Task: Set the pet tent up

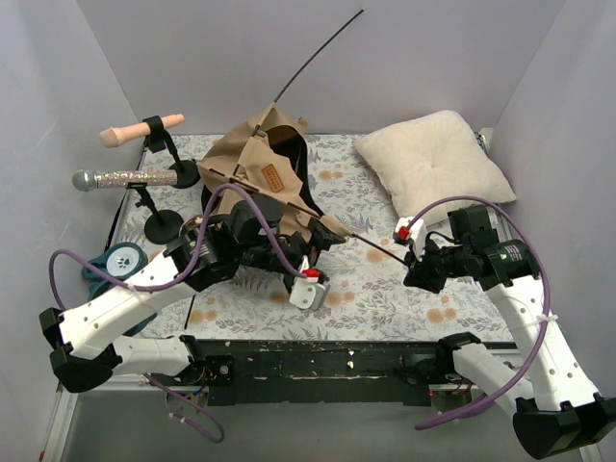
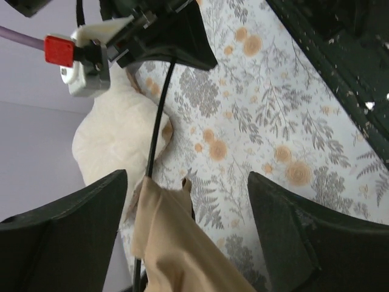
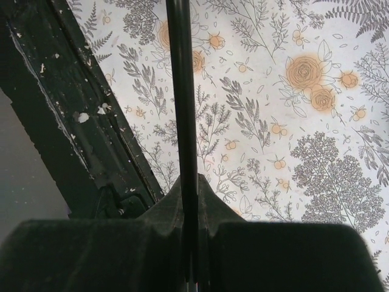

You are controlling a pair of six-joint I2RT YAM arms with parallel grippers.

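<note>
Right gripper (image 3: 189,210) pinches the pole (image 3: 182,91) running left into the tent (image 1: 255,164).

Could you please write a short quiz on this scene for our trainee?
1. True or false: the right gripper is shut on the pole.
2. Where on the table is the pillow? A back right; B back left; C front left.
3. Fill in: the left gripper, by the tent, is ____.
Key: 1 true; 2 A; 3 open.
</note>
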